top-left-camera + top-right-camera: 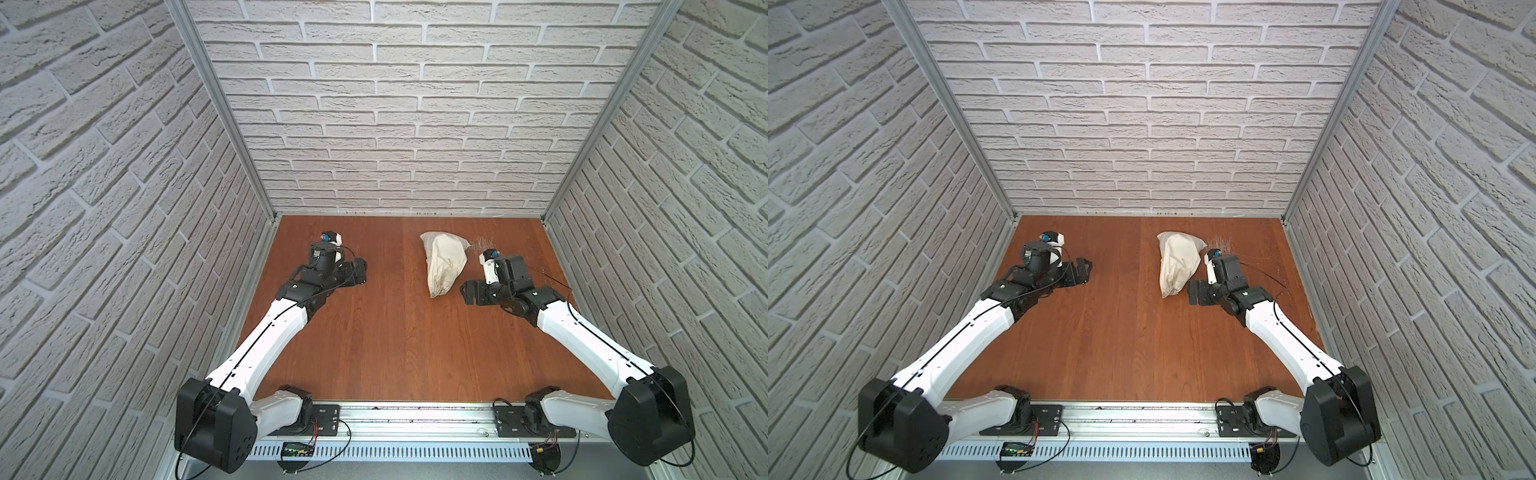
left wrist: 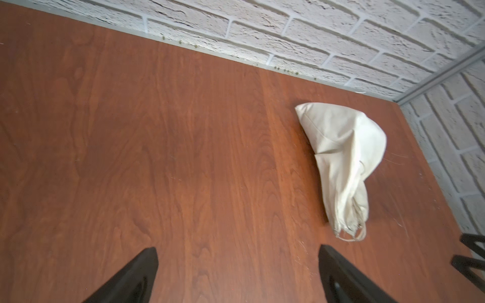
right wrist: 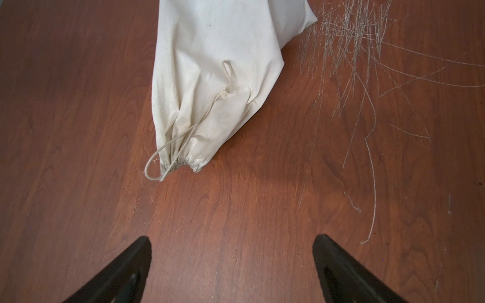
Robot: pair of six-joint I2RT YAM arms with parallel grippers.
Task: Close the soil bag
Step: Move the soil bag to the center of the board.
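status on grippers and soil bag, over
Left gripper open, empty. Right gripper open, empty. Soil bag lying on table, neck gathered, cord slack. Nothing between right gripper and bag.

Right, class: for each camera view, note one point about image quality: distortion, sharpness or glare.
In both top views, the wide-angle lens splays the brick walls outward; left wrist view, the soil bag looks slightly soft; right wrist view, its cord is crisp, with a pale sheen on the table.

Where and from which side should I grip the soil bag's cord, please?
Grip the cord loop sticking out past the soil bag's gathered neck, clear of the cloth. Come from the neck end, probably with the open right gripper, which faces it.
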